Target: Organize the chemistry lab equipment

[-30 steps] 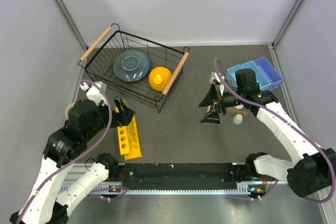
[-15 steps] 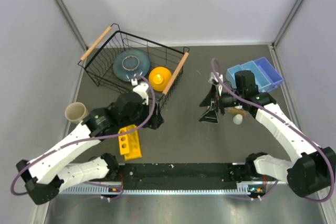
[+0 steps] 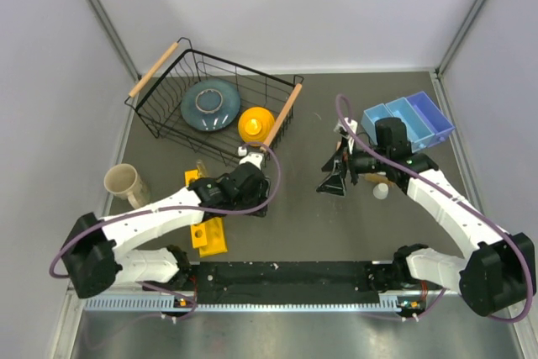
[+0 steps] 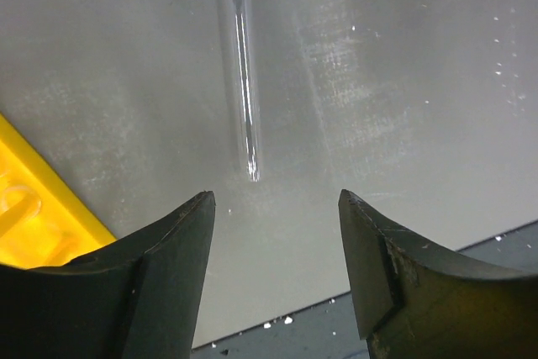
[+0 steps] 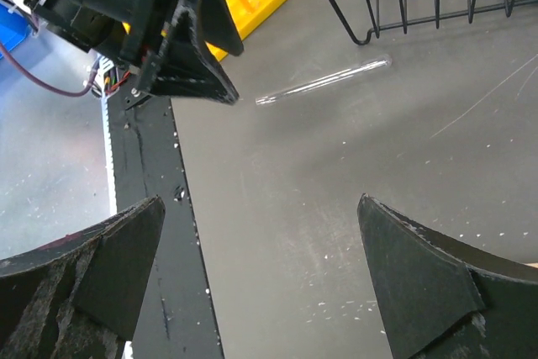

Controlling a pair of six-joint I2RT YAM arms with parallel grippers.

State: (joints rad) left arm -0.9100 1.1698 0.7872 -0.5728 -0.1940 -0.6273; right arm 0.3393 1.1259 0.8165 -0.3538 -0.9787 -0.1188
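The left fingers are seen partly open with nothing gripped; the slim clear glass tube lies flat on the table just ahead of the gap, untouched, close to the black wire basket. The right fingers are spread wide, nothing held. A blue-grey plate and a yellow dome are held in the basket. A yellow rack is seen by the left arm, and a tiny white round piece by the right arm.

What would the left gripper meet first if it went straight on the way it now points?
Most likely the slim clear glass tube, whose near end lies just ahead of the left gripper, roughly in line with the open gap. Depth is unclear; it may touch the table first.
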